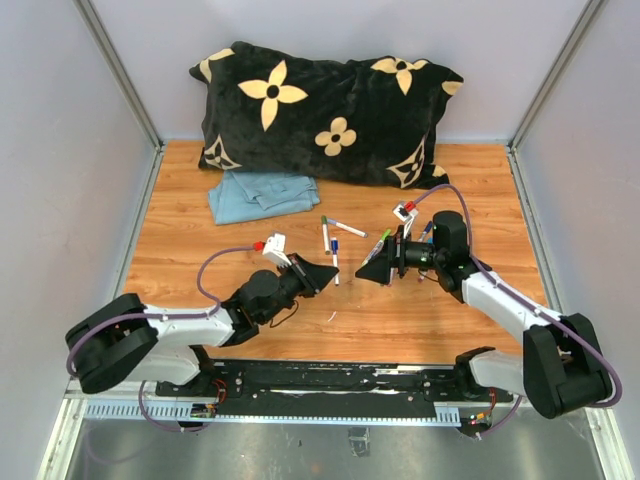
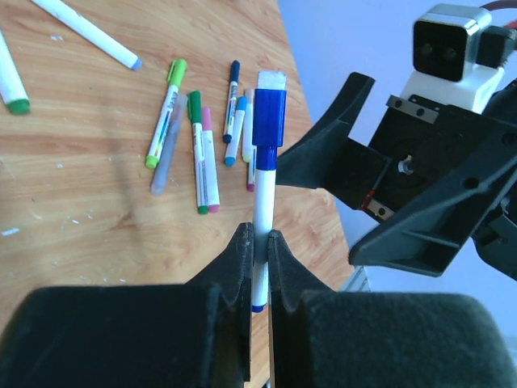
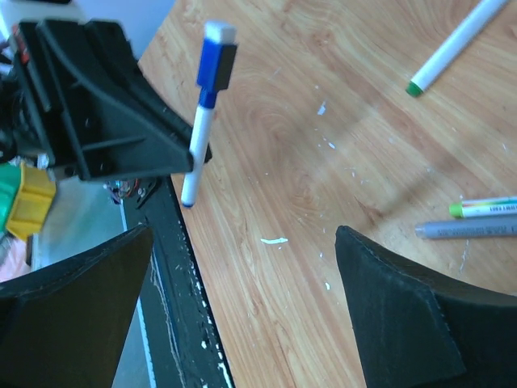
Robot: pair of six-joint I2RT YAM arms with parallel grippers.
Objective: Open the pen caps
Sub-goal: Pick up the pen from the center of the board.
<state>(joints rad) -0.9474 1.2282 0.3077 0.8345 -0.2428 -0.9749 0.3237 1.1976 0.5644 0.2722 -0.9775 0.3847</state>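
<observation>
left pincer (image 2: 260, 242) clamped on pen (image 2: 262, 202) barrel above the table (image 2: 81, 202), blue cap (image 2: 269, 117) on the free end, long axis aimed to the back, not at right pincer (image 3: 242, 275), which is wide apart, near the cap but off-axis, so right arm should take the pull.

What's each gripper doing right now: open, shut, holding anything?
Left gripper: shut on the blue-capped pen, clamped on its white barrel.
Right gripper: open, holding nothing.
</observation>
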